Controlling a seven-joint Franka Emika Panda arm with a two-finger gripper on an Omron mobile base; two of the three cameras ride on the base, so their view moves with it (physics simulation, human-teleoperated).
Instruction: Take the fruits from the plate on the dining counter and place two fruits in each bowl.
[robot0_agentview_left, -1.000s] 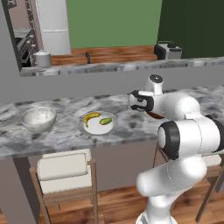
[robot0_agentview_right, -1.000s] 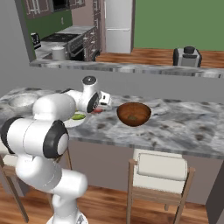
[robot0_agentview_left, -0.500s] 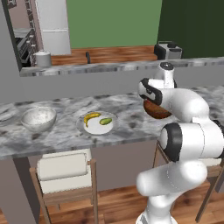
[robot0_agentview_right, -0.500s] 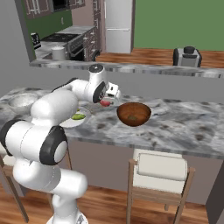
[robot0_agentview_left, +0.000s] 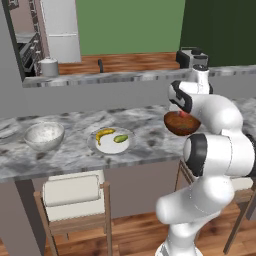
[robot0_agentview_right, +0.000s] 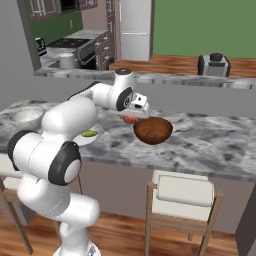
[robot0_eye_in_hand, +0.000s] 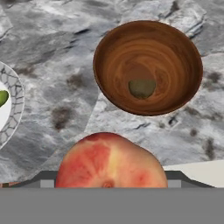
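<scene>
The gripper (robot0_agentview_right: 131, 116) clamps the red peach (robot0_eye_in_hand: 111, 161) between its fingers, just beside the brown wooden bowl (robot0_eye_in_hand: 148, 66) holding a dark fruit (robot0_eye_in_hand: 141, 88).

On the long marbled stone dining counter (robot0_agentview_left: 75, 155), the deep speckled pale bowl (robot0_agentview_left: 44, 136) sits left of the flat round plate (robot0_agentview_left: 111, 146), which carries the curved banana (robot0_agentview_left: 104, 135) and the oblong green fruit (robot0_agentview_left: 120, 138) side by side. The dark wooden bowl (robot0_eye_in_hand: 148, 68) lies right of the plate (a dark brownish-green fruit (robot0_eye_in_hand: 141, 88) inside). The round red fruit (robot0_eye_in_hand: 111, 161) is between the gripper (robot0_eye_in_hand: 111, 177) fingers, near that bowl's rim.
</scene>
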